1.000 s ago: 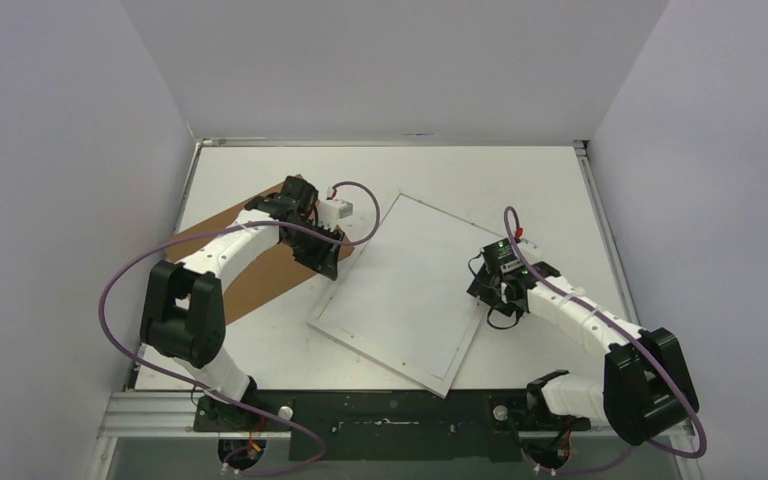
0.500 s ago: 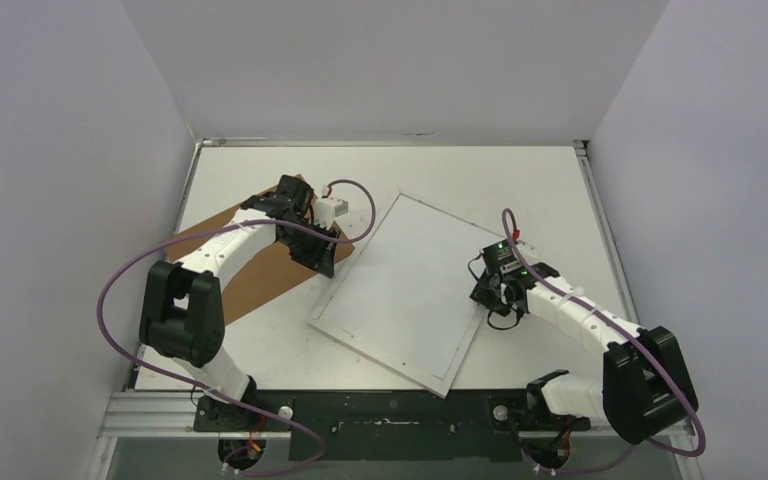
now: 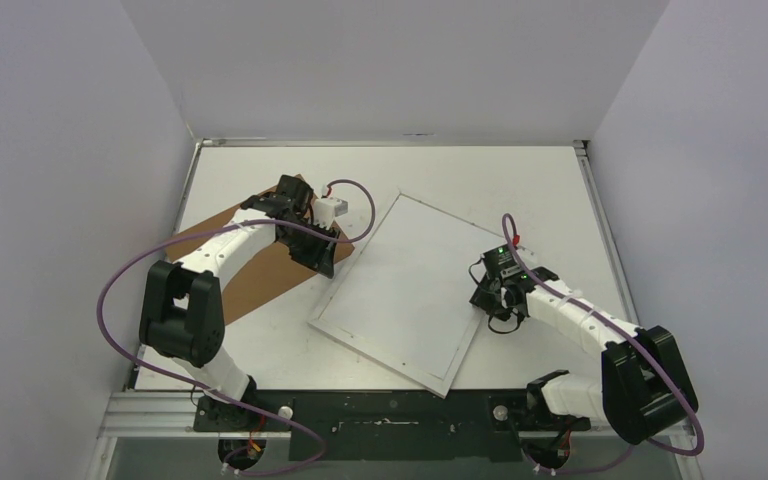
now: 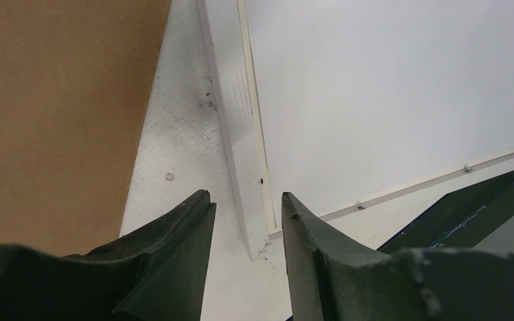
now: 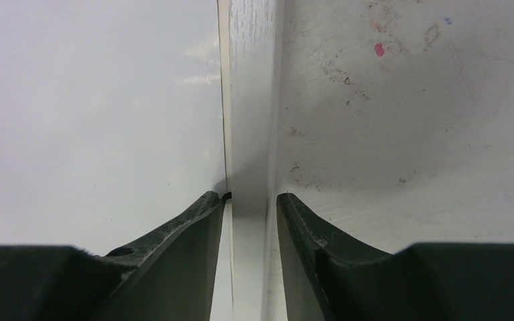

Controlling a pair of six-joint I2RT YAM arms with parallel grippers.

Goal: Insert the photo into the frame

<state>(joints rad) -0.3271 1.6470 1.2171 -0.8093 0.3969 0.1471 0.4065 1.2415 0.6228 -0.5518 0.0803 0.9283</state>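
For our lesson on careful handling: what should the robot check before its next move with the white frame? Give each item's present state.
1. Right pincer on the frame rim: fingers sit close against both sides, ok.
2. Left pincer gripping the rim: it straddles the rim near a corner with gaps on either side, not ok.
3. Photo ready: none in view, cannot tell.
4. Cardboard backing board out of the way: lies beside the frame on its left, ok.
5. Frame flat on the table: looks flat, ok.
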